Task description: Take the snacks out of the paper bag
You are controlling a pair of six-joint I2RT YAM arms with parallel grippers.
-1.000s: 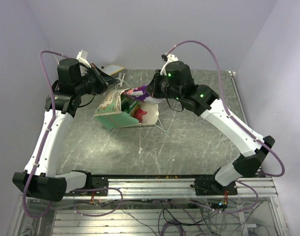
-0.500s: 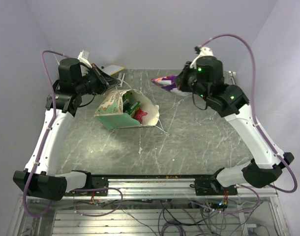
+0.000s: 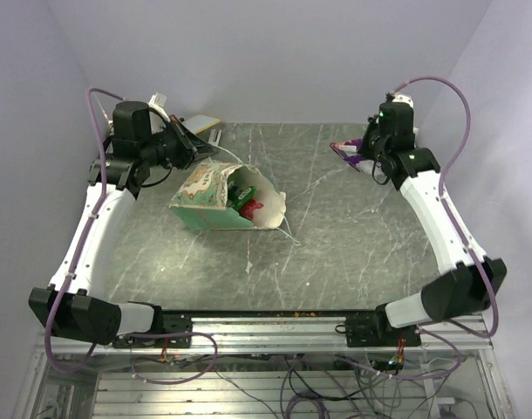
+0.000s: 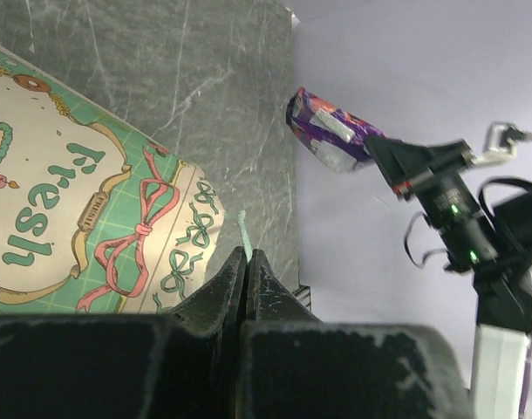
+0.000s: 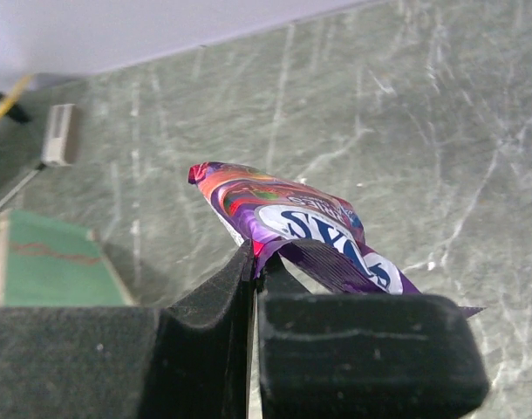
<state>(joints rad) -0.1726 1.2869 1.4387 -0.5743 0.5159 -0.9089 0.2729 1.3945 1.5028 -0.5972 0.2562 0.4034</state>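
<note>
Step in hand, as I read it: carrying one snack away for the drop. On the table [image 3: 336, 253] the paper bag [image 3: 201, 196] lies on its side at approx 10 o'clock from table centre in the top view, mouth facing approx 3 o'clock.

Your right gripper [image 3: 357, 155] is at approx 1 o'clock, well apart from the bag. Its jaws pinch the pink-purple packet [image 5: 292, 218] by its near end, and the pkt looks clear of the tabletop. Your left gripper [image 4: 246, 260] sits at the bag's 11 o'clock, jaws closed to a slit on a thin pale strand [image 4: 242, 229], prob. the string handle.

Next, I'd say: lower the right arm, open up and leave the pkt on bare tabletop. Then go to the bag's mouth w/ the left pinch holding so the bag doesn't slide.

Hard to tell:
- Inside the bag you get a green packet [image 3: 238, 190] and a red item [image 3: 252, 207] at its 4 o'clock. Anything under them is hidden.
- The mouth is out of both wrist views.
- Strand vs torn rim: can't be sure.
</note>
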